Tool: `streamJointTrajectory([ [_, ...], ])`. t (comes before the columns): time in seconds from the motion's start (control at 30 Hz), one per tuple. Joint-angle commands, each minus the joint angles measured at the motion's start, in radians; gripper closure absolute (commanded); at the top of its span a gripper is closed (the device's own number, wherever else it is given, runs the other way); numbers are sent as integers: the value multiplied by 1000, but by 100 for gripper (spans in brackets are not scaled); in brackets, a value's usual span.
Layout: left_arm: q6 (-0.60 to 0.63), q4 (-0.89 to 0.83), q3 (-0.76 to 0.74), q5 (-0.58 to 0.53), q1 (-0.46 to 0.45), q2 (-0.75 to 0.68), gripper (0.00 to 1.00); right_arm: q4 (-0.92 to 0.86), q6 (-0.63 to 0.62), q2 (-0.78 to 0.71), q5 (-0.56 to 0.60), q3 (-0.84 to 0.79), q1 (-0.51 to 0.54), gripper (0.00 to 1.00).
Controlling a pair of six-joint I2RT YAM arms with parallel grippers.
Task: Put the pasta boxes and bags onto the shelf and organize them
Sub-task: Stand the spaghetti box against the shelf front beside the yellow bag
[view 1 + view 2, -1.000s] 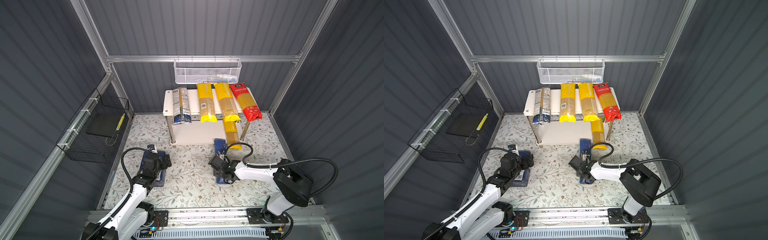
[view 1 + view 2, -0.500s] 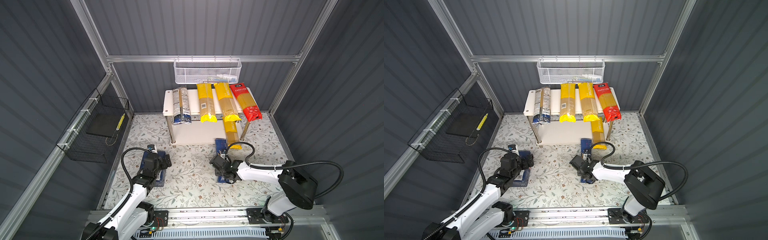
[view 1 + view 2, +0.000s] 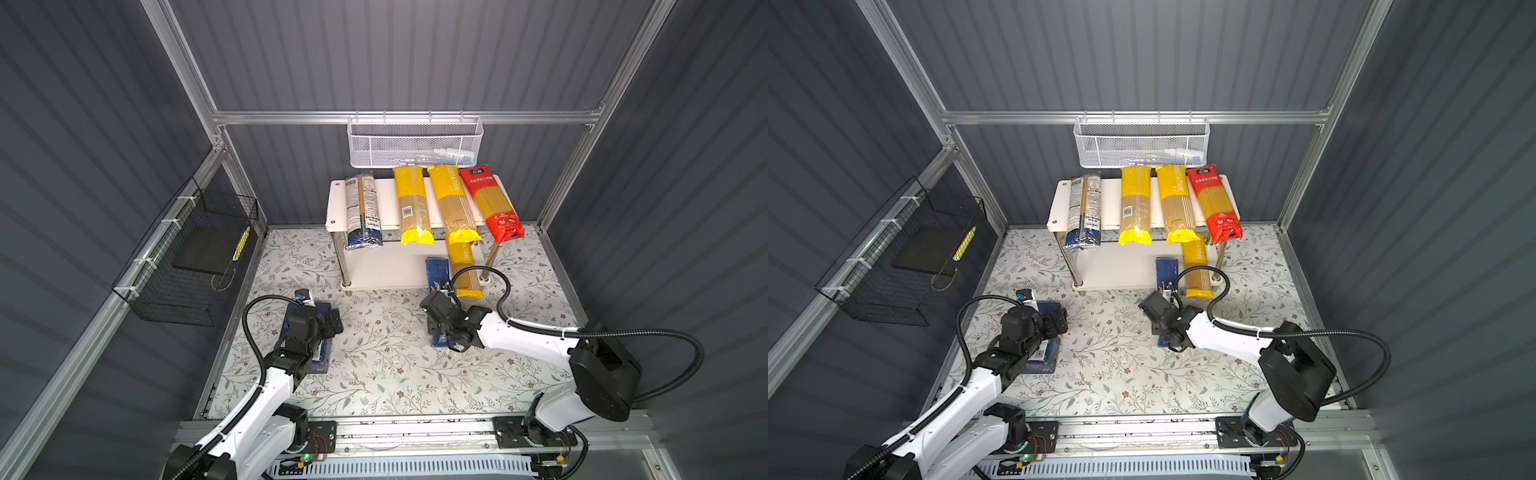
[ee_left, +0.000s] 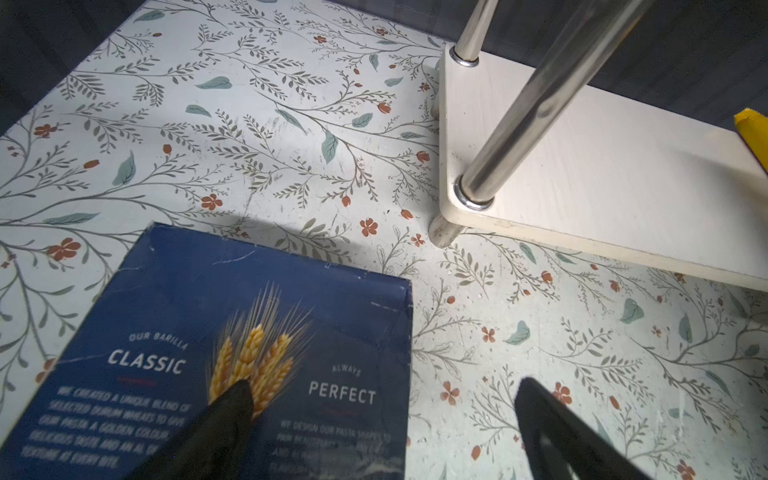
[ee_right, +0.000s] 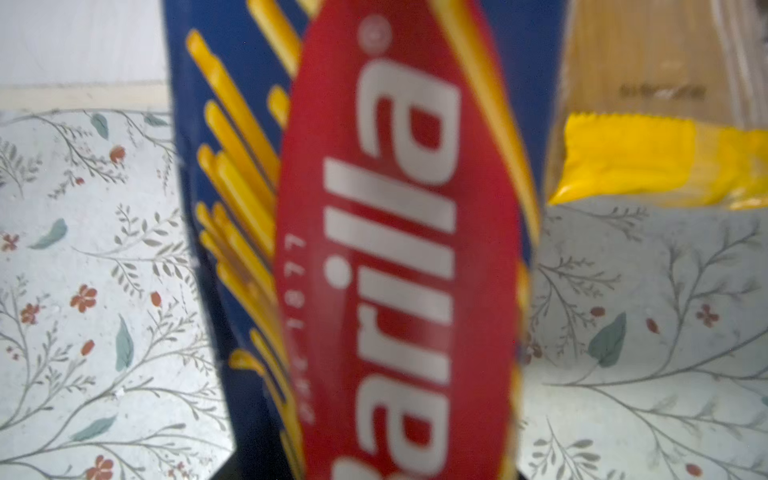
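The right jaws clamp the near end of the narrow box, its far end on the lower board of the shelf; best push it straight in, level; the left jaws gape over the wide box before the shelf.

Right gripper has closed on the narrow Barilla box and advanced it farther over the shelf lower board.
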Motion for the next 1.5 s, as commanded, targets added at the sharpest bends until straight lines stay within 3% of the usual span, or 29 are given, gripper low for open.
streamJointTrajectory([
  [0.0, 19, 4, 8, 8, -2, -10, 1, 63, -76, -22, 53, 81, -34, 51],
  [0.53, 19, 9, 9, 24, -2, -5, 1, 89, -244, 165, -50, 317, -198, 50],
  [0.9, 17, 13, 6, 35, -2, -8, 1, 80, -227, 275, -77, 429, -252, 50],
  [1.27, 20, 18, 6, 25, -3, 4, 1, 98, -179, 268, -90, 389, -264, 42],
  [1.47, 19, 15, 5, 22, -3, -2, 1, 85, -174, 226, -98, 344, -262, 33],
])
